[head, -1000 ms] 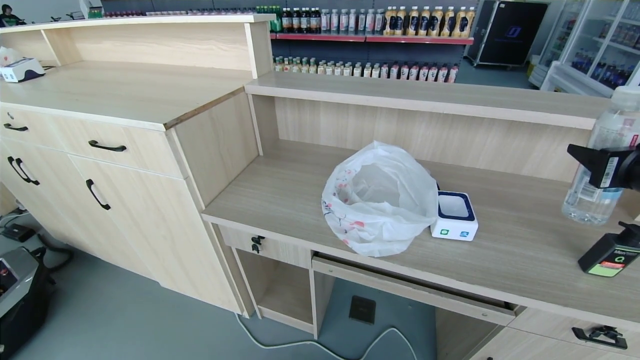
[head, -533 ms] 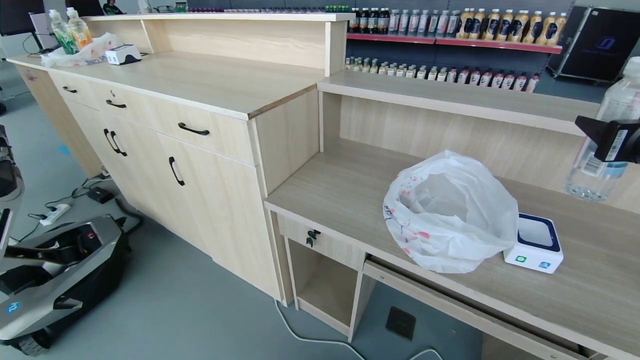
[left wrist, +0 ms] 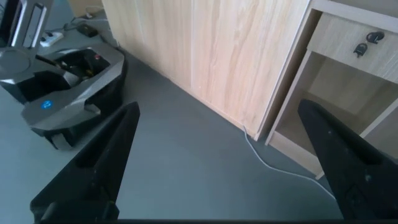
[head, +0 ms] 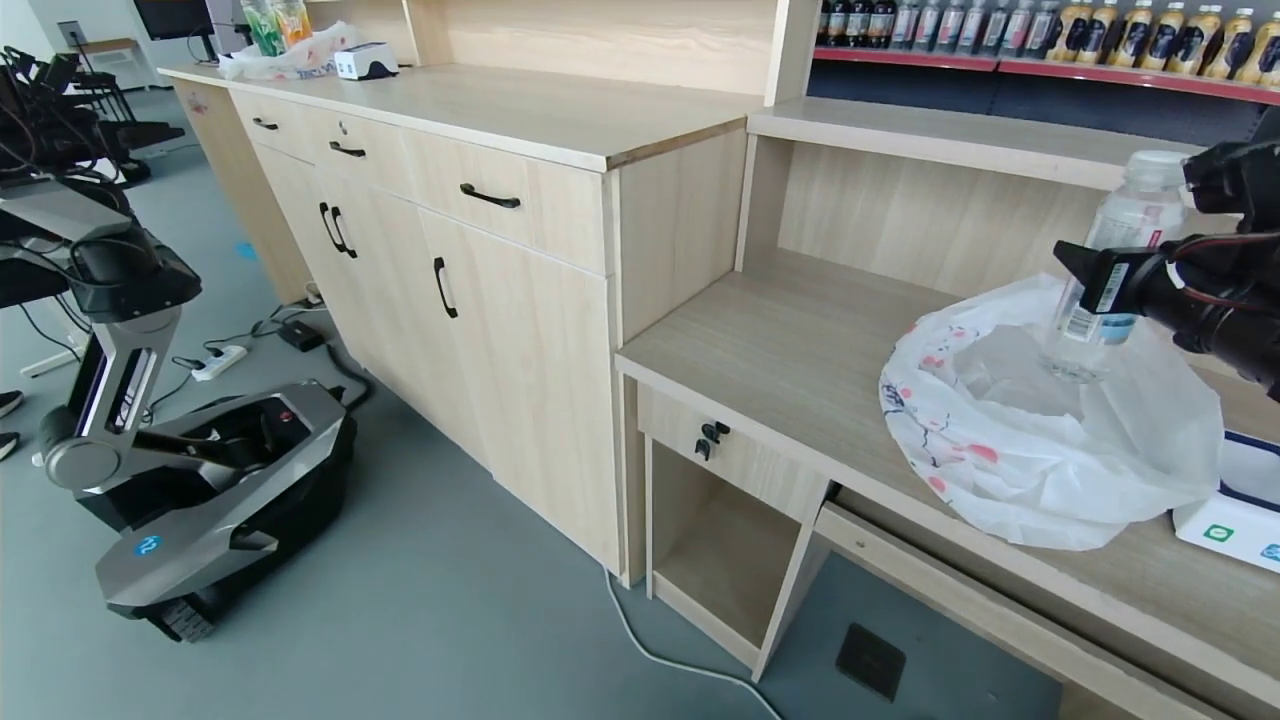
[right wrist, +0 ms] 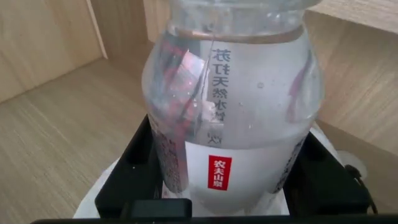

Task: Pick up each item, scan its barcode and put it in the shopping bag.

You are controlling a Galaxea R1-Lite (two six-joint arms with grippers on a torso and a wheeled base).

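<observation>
Bottle has come over the bag, clamped in the right gripper; dropped off-centre, it could collapse the rim.

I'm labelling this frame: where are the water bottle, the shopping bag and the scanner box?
water bottle (head: 1128, 225): head view, clear upper body.
shopping bag (head: 1030, 470): head view, near outer wall.
scanner box (head: 1240, 520): head view, white front face.

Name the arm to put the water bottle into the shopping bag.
Right: right end effector grips the water bottle over the shopping bag; left end effector hangs open above the floor.
</observation>
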